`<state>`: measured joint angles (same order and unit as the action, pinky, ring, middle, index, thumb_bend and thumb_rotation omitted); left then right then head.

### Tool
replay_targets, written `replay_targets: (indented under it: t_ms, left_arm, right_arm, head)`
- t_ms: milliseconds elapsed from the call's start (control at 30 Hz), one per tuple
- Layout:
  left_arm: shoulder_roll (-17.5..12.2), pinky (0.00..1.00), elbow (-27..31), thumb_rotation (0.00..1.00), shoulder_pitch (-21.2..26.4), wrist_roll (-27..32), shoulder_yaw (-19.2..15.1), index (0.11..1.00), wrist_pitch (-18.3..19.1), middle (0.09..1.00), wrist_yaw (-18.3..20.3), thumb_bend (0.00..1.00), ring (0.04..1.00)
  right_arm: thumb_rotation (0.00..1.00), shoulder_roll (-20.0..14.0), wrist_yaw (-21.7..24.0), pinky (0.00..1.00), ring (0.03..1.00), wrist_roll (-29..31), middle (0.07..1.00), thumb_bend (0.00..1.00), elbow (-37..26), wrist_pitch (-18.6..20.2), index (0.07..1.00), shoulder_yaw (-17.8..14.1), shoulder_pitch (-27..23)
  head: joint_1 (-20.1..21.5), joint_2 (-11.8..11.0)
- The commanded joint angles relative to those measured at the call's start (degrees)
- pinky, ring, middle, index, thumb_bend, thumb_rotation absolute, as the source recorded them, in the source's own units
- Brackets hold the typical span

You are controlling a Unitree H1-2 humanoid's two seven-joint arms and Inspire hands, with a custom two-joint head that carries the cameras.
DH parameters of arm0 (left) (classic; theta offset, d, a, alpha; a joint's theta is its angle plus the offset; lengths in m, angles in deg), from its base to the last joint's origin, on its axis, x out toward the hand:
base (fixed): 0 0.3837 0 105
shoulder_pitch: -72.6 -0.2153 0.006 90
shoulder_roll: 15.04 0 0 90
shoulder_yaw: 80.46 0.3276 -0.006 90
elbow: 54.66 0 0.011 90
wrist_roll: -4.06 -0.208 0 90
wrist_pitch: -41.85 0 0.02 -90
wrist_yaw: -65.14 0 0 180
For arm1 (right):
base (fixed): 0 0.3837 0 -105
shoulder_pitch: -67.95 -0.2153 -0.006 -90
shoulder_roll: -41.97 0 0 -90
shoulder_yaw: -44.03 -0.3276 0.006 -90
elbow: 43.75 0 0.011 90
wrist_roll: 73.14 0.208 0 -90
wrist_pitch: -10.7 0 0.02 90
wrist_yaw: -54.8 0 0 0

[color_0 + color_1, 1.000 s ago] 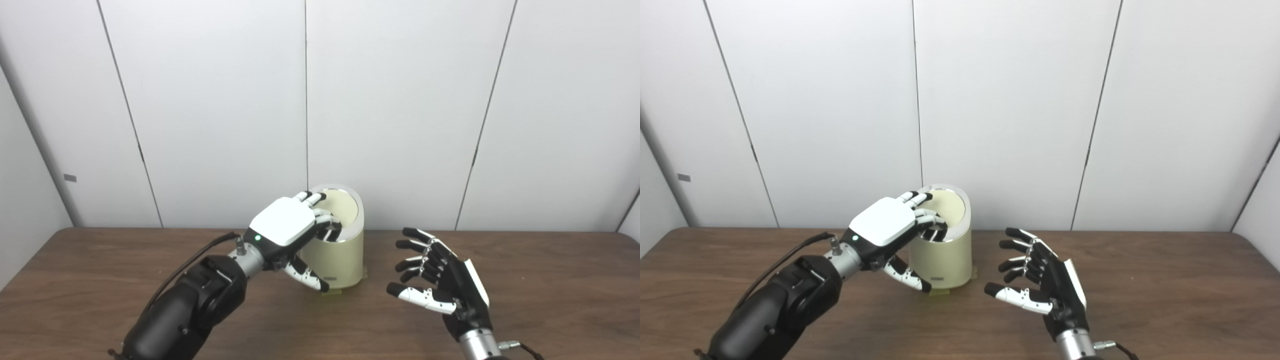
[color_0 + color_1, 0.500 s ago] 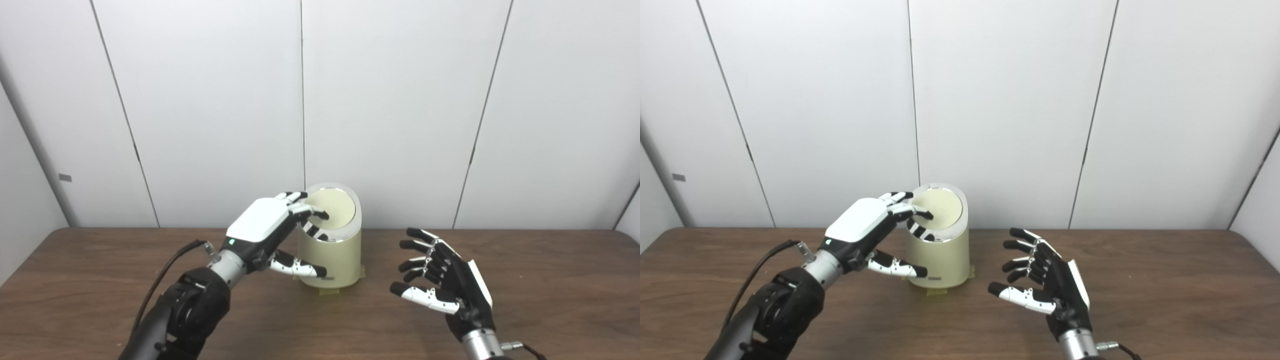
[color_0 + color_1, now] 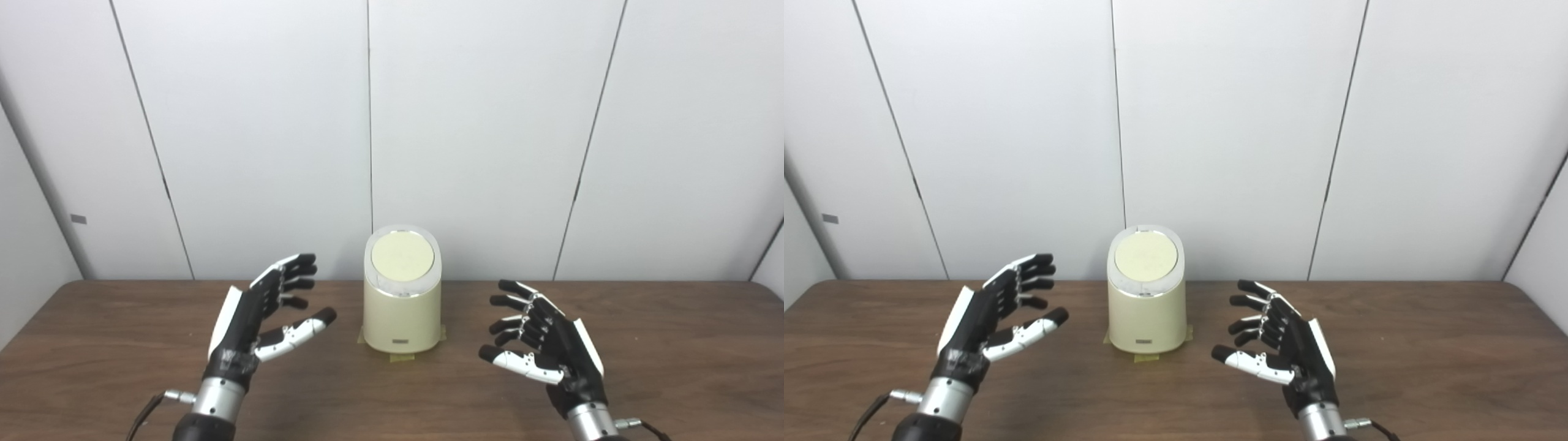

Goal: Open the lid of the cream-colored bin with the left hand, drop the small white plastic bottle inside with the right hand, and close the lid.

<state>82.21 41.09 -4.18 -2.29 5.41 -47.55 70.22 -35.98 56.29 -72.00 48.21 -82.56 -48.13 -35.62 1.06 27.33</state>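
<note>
The cream-colored bin point(image 3: 402, 318) stands upright at the middle of the wooden table, near the back wall. Its round lid point(image 3: 402, 255) lies flat and shut on the slanted top. My left hand point(image 3: 260, 312) hovers to the bin's left, palm turned toward it, fingers spread and holding nothing. To the right of the bin my right hand point(image 3: 542, 346) is also open and empty, palm facing the bin. Neither hand touches the bin. No small white bottle shows in either view.
The brown wooden table point(image 3: 674, 355) runs across the whole width. White wall panels point(image 3: 490, 122) rise straight behind the bin. Yellowish tape tabs point(image 3: 401, 357) stick out under the bin's base.
My left hand has left the lid and pulled back up to the left, now open beside the bin. The lid has gone from tilted open to shut. The right hand stayed put.
</note>
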Motion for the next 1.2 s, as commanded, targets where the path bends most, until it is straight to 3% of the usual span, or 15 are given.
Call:
replay_targets:
  t_ms: [0, 133, 400, 967, 1167]
  left_arm:
    - [0.0, 0.58, 1.9, 0.31, 0.8, 2.6, -1.0, 0.838, -1.0, 0.784, -0.7, 0.74, 0.718]
    - [0.3, 0.54, 0.8, 0.32, -2.0, 5.0, -1.6, 0.828, -1.6, 0.781, -0.6, 0.73, 0.706]
    - [-0.7, 0.57, -1.8, 0.39, -2.6, 4.8, -0.3, 0.833, -4.1, 0.785, -0.4, 0.79, 0.711]
    - [-0.8, 0.58, -1.0, 0.34, -2.6, 5.2, 0.1, 0.822, -4.1, 0.781, -0.5, 0.77, 0.72]
    - [-1.2, 0.61, -1.7, 0.33, -2.4, 4.2, -0.1, 0.817, -6.1, 0.784, -1.2, 0.77, 0.731]
  right_arm:
    - [0.15, -0.2, 0.2, 0.43, 0.528, 1.0, 0.702, 0.82, -1.6, -1.9, 0.753, -0.4, -1.8]
    - [0.15, -0.4, 0.2, 0.44, 0.538, 1.3, 0.701, 0.82, -1.7, -1.6, 0.751, -0.6, -1.6]
    - [0.18, -0.3, -0.2, 0.45, 0.555, 0.4, 0.714, 0.82, -2.5, -1.1, 0.755, -0.4, -0.8]
    - [0.14, 0.3, -0.7, 0.44, 0.552, -0.3, 0.719, 0.8, -4.0, -0.3, 0.745, -0.4, 0.1]
    - [0.13, 0.5, -0.8, 0.44, 0.541, 0.2, 0.722, 0.81, -4.1, 0.1, 0.743, -0.5, 0.2]
  head:
    - [0.0, 0.1]
    - [-0.5, 0.2]
    - [-0.7, 0.4]
    - [0.1, 0.5]
    - [0.1, 0.5]
